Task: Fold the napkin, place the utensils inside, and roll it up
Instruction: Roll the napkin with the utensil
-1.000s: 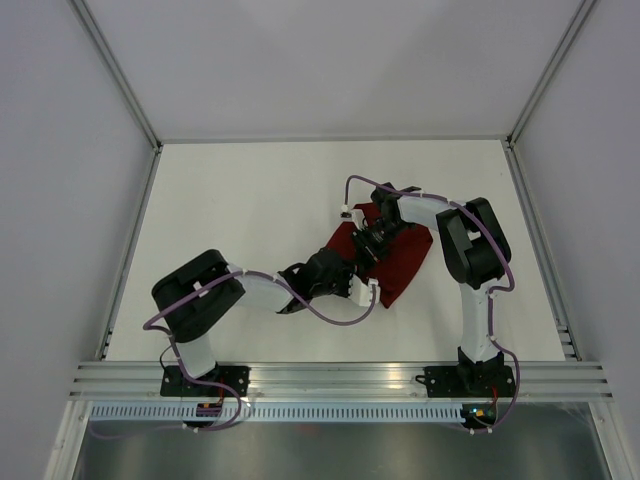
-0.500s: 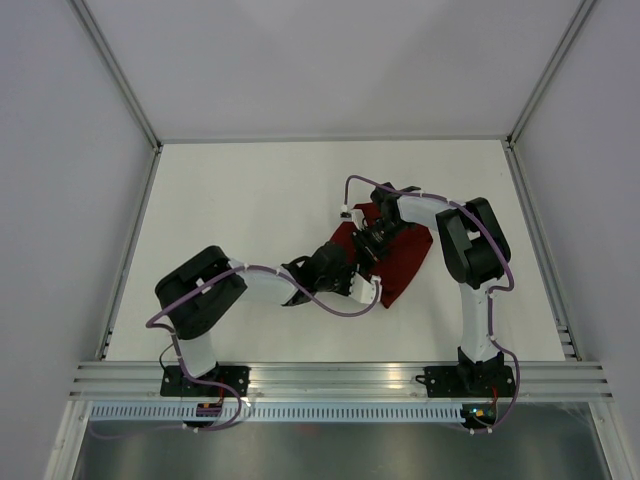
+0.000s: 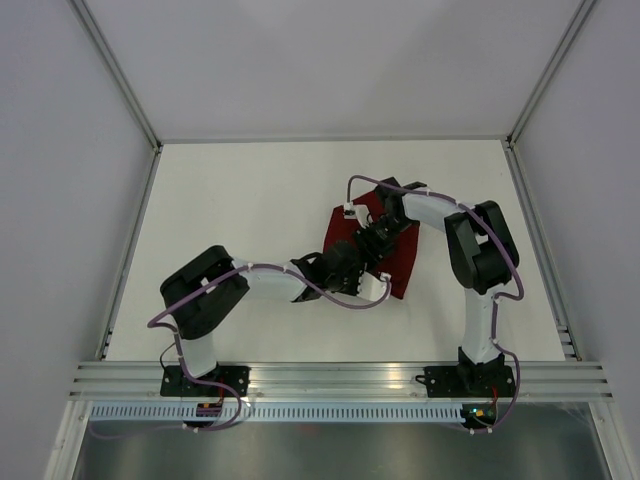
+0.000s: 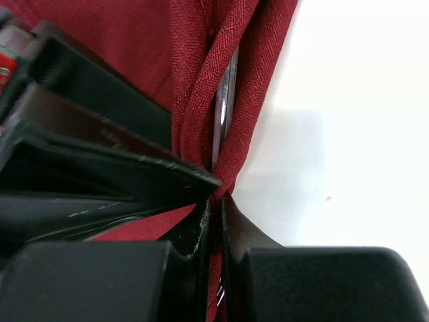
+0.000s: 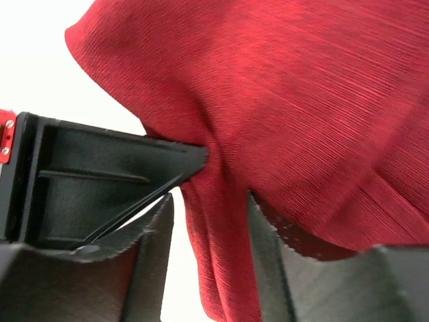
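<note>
The dark red napkin [image 3: 403, 262] lies bunched at the middle of the white table, with both grippers over it. My left gripper [image 3: 366, 280] is at its near edge, and in the left wrist view the gripper [image 4: 216, 201] is shut on a doubled fold of the napkin [image 4: 201, 74]. A thin silvery utensil [image 4: 226, 94] shows inside that fold. My right gripper [image 3: 372, 243] sits just beyond. In the right wrist view the gripper [image 5: 208, 225] is open, and a hanging fold of the napkin [image 5: 281, 100] runs loosely between its fingers [image 5: 155, 231].
The white table [image 3: 250, 200] is bounded by grey walls at the left, right and back, and by an aluminium rail [image 3: 330, 375] at the near edge. The two arms meet closely over the cloth, and a black finger of the other gripper [image 5: 100, 178] shows beside my right jaws.
My left gripper has shut on the napkin's near fold. My right gripper has opened and released its grip. The cloth has bunched narrower and its left corner has lifted.
</note>
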`<control>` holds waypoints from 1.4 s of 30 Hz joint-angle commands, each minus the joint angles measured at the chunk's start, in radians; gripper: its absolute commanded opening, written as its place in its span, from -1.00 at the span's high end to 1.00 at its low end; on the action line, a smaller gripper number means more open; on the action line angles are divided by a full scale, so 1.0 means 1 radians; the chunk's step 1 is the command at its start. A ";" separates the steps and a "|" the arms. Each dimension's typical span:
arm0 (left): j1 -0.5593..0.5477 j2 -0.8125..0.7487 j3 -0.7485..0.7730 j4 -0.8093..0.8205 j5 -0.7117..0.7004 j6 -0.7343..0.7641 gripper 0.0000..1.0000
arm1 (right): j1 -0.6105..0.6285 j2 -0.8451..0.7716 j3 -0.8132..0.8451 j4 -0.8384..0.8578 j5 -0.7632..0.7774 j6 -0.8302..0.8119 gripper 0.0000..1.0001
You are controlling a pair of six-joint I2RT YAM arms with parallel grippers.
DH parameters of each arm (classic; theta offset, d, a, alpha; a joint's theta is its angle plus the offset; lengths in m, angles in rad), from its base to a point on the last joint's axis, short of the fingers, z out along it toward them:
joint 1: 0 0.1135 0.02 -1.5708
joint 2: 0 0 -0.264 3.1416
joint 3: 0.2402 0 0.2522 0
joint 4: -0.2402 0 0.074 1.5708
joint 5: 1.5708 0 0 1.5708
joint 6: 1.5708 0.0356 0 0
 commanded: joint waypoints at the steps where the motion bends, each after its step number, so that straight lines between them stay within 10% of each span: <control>1: -0.042 0.033 0.067 -0.139 0.021 -0.150 0.95 | -0.032 -0.051 0.010 0.057 0.139 -0.023 -0.14; 22: -0.033 0.193 0.369 -0.562 0.225 -0.482 0.95 | -0.419 -0.529 -0.181 0.354 0.080 0.091 -0.11; 36: 0.177 0.291 0.401 -0.603 0.685 -0.605 0.95 | -0.402 -0.862 -0.444 0.319 -0.087 -0.260 0.01; 42: 0.231 0.378 0.469 -0.677 0.788 -0.618 0.95 | -0.175 -0.887 -0.535 0.322 0.037 -0.314 -0.05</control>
